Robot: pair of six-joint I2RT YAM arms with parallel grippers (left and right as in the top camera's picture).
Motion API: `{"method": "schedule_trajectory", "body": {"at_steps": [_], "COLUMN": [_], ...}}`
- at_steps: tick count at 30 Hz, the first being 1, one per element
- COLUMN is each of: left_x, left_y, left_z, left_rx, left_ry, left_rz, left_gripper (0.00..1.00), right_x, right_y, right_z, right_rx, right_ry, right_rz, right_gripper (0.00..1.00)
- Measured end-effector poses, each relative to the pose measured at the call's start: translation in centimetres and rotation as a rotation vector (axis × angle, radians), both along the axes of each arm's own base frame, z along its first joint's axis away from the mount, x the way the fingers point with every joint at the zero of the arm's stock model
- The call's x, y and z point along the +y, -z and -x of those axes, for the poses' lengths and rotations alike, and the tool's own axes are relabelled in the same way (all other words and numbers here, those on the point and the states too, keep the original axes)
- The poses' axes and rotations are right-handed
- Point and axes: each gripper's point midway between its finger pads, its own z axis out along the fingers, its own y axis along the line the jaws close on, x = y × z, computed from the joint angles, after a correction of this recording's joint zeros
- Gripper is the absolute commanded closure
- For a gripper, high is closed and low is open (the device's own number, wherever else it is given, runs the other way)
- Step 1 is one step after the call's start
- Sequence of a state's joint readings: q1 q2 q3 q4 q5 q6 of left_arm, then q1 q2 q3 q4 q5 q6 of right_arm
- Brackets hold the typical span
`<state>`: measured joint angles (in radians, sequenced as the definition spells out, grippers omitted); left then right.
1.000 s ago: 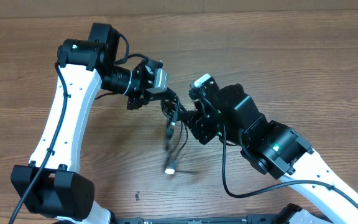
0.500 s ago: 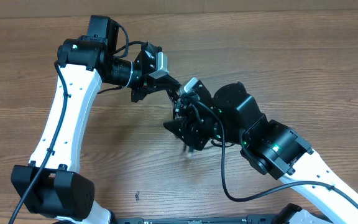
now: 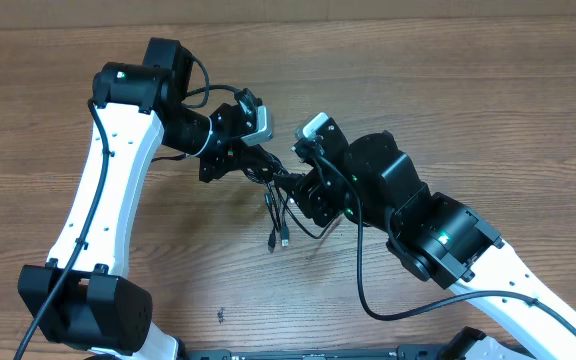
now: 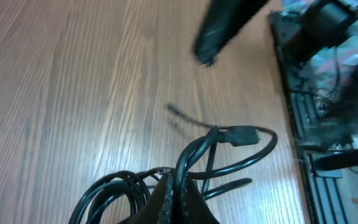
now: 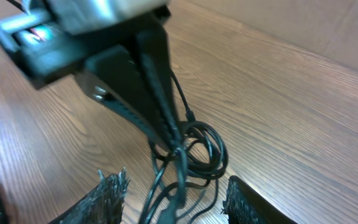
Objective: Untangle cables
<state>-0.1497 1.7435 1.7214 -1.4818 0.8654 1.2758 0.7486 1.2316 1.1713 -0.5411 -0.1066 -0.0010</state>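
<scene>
- Where the left arm [image 3: 118, 170] reaches in over the table [image 3: 488, 90], the left jaws are pressed fully together on the black cables [image 3: 276, 190], gripping the bundle at its coiled part.
- From this grip the cables run with their long axis toward the near edge of the table in the overhead view, and two loose ends [image 3: 271, 243] point that way, side by side.
- Seen from the left wrist, one loop reaches out ahead of the jaws, and a plug [image 4: 244, 134] on it lies left to right in the picture.
- Just right of the bundle, the right jaws stand half open, one finger [image 5: 112, 191] on each side of the cables, holding nothing.
</scene>
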Motion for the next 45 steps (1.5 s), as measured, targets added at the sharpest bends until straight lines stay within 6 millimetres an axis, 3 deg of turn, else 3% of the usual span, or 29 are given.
{"method": "schedule_trajectory", "body": {"at_steps": [6,12,19,21,26,29,33,36,40,45], "left_x": [-1.1,-2.4,-3.3,-3.6,-3.4,-3.2,-2.4,-1.4,-0.2,0.3], "left_y": [-1.7,-3.8,-5.5,-6.3,-6.5,-6.1,-4.7,-4.2,-4.4,-4.6], "left_z": [1.3,0.7,-3.5,-5.5,-8.0,-8.0,-7.0,-6.6,-6.0,-3.9], "left_rx": [-0.028,-0.082,-0.174,-0.188,-0.077,0.004,0.098,0.138,0.185,0.253], "left_ry": [0.084,0.099,0.019,-0.043,-0.216,-0.274,-0.317,-0.337,-0.343,-0.306], "left_rz": [0.129,0.275,0.346,0.362,0.333,0.318,0.257,0.239,0.268,0.293], "left_gripper": [0.96,0.96,0.96,0.96,0.96,0.96,0.96,0.96,0.96,0.96], "right_x": [-1.2,0.2,1.6,2.0,2.1,1.7,-0.8,-2.5,-3.3,-2.0], "right_y": [1.1,1.6,1.6,1.5,1.5,1.7,2.0,1.7,1.5,0.4], "right_z": [-0.3,0.8,2.4,2.9,3.3,2.7,-0.7,-2.4,-3.1,-3.0], "right_rx": [-0.003,0.045,0.095,0.111,0.118,0.111,0.04,-0.041,-0.11,-0.199], "right_ry": [0.039,-0.049,-0.156,-0.187,-0.208,-0.164,0.06,0.163,0.175,0.038], "right_rz": [0.073,0.045,-0.006,-0.02,-0.027,-0.007,0.067,0.126,0.194,0.199], "right_gripper": [0.48,0.61,0.67,0.68,0.74,0.68,0.32,0.28,0.24,0.24]}}
